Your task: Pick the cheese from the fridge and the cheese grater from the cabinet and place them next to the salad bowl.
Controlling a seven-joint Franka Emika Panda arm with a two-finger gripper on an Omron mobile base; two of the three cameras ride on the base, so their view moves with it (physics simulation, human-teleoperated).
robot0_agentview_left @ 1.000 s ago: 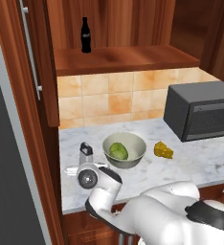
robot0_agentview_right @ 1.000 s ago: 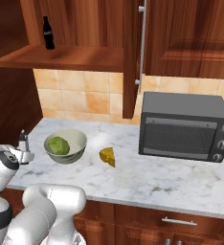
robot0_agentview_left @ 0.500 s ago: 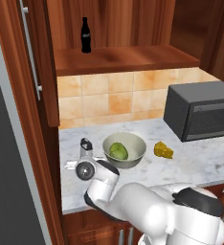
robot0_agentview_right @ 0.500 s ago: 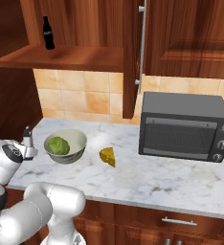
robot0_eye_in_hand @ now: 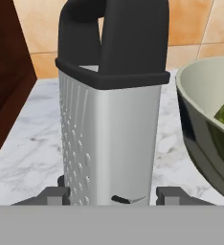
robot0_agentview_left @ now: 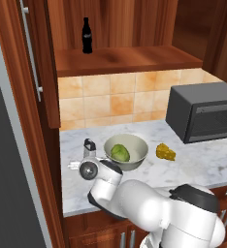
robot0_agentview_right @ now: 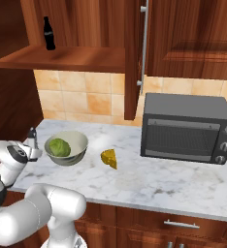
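In the hand view the gripper (robot0_eye_in_hand: pixel 111 195) sits at the bottom centre of the frame, its two dark fingertips (robot0_eye_in_hand: pixel 54 195) spread apart with the cheese grater (robot0_eye_in_hand: pixel 109 110) standing between them; whether the tips touch its lower walls cannot be told, since a sliver of space seems to show on the right side. The grater rises straight up the middle of that frame, so its long axis is vertical, black handle at the top and base toward the marble counter (robot0_eye_in_hand: pixel 23 148), perforated face turned to the left of the frame. It is upright in the gripper, apparently still being carried. Just to the right, the pale rim of the salad bowl (robot0_eye_in_hand: pixel 205 124) comes near the grater without clearly touching. In the left base view the grater (robot0_agentview_left: pixel 89 147) is left of centre beside the bowl (robot0_agentview_left: pixel 126 151), with the cheese (robot0_agentview_left: pixel 165 152) farther right on the counter. My judgement: the coming move turns on setting the grater down beside the bowl without tipping it.
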